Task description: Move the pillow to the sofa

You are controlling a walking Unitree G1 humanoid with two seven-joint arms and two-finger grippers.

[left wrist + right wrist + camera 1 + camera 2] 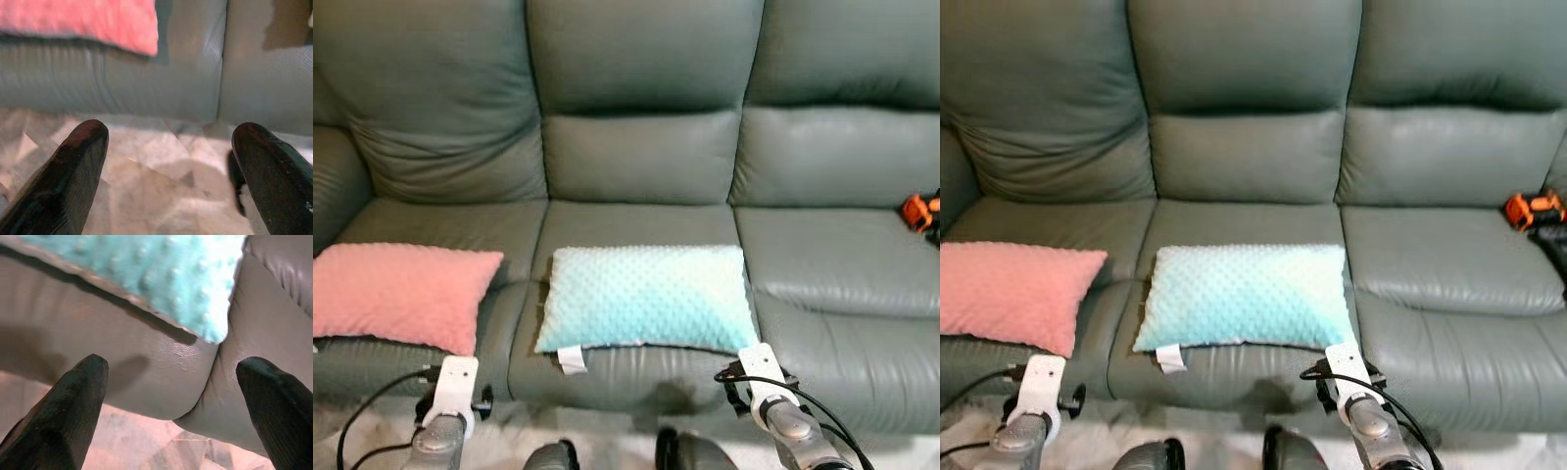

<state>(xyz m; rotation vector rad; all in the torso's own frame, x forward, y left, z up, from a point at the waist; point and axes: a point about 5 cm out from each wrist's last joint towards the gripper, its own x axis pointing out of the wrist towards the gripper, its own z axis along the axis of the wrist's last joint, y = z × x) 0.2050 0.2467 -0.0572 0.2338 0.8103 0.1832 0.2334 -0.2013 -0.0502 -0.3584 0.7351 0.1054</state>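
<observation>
Pillow [644,297], pale blue and dimpled, lies flat on the middle seat of the sofa [646,147], its front edge near the cushion's lip, a white tag at its front left corner. It looks light, soft and squashy, with a nubby cover that should not slip; a pinch at a corner or along the front edge would hold it, though it would sag from a single hold. As it lies, the task appears done. A pink pillow [399,294] rests on the left seat, well apart. An orange tool [920,211] sits on the far right seat. Left gripper [166,171] hangs low before the sofa front, fingers spread, holding nothing. Right gripper [171,406] is likewise spread and empty, just below the pillow's right front corner.
</observation>
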